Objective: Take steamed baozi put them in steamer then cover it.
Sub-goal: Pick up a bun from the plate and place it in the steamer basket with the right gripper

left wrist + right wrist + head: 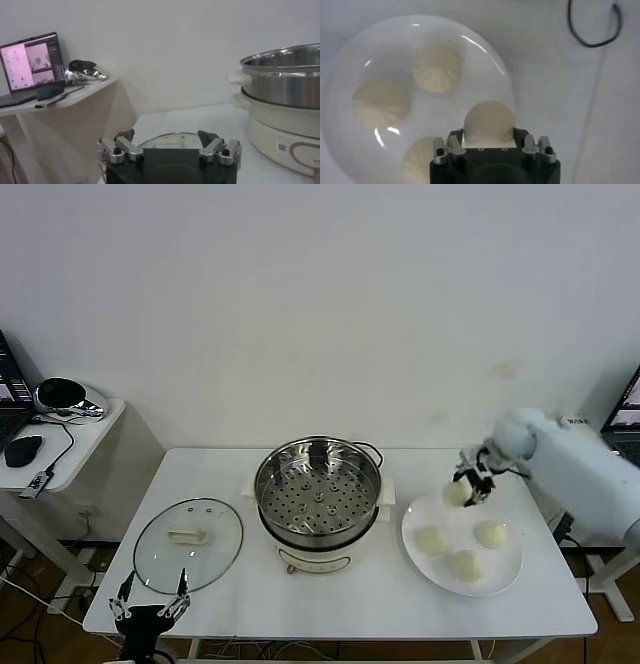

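My right gripper (pixel 462 487) is shut on one cream-white baozi (pixel 488 121) and holds it above the far left edge of the white plate (pixel 505 571). Three more baozi (pixel 431 540) lie on that plate; in the right wrist view they show left of the held one (pixel 437 67). The steel steamer (pixel 318 489) stands open at the table's middle, its perforated tray bare. The glass lid (pixel 188 542) with a cream handle lies flat on the table left of the steamer. My left gripper (pixel 150 601) is open and empty at the front left table edge.
A side table (pixel 60 446) at the left carries a mouse, cables and a shiny object. The steamer's wall (pixel 285 70) and the lid (pixel 170 142) show in the left wrist view. A black cable (pixel 592 30) lies on the table beyond the plate.
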Available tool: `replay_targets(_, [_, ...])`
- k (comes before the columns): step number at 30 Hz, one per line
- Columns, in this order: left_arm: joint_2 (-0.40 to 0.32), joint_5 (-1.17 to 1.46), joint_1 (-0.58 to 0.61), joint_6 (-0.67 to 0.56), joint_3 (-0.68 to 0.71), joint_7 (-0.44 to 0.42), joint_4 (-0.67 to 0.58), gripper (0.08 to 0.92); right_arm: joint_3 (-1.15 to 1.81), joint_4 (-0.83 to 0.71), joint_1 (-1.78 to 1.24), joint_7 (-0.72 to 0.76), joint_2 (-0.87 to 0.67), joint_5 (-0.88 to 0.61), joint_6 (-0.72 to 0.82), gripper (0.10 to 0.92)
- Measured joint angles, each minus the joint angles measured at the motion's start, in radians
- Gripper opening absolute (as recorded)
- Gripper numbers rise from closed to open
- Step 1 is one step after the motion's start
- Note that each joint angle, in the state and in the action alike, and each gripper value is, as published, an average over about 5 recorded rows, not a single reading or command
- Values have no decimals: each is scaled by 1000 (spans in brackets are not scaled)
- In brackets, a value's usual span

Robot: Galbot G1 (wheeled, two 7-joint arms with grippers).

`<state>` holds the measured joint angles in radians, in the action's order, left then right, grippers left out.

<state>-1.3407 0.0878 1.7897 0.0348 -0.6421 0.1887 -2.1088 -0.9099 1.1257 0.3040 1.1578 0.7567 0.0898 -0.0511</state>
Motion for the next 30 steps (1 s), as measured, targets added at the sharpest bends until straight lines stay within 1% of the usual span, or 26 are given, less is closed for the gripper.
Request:
replay_targets(8, [8,11,-9,0,-8,1,6,823,-137,38,197,-25,62,-136,-75,619])
replay_targets(16, [8,23,-24,2,-25,2,12,823,-246,34,278,-57,211,-198,-184,627])
replay_targets(22, [6,25,-28,4,-36,2,13,823,-291,1,286,-82,333,-180,-292,628])
replay_targets(30, [-1,22,-24,6,-48,1,5,823,-302,-80,247,-125,472,-72,-437,628])
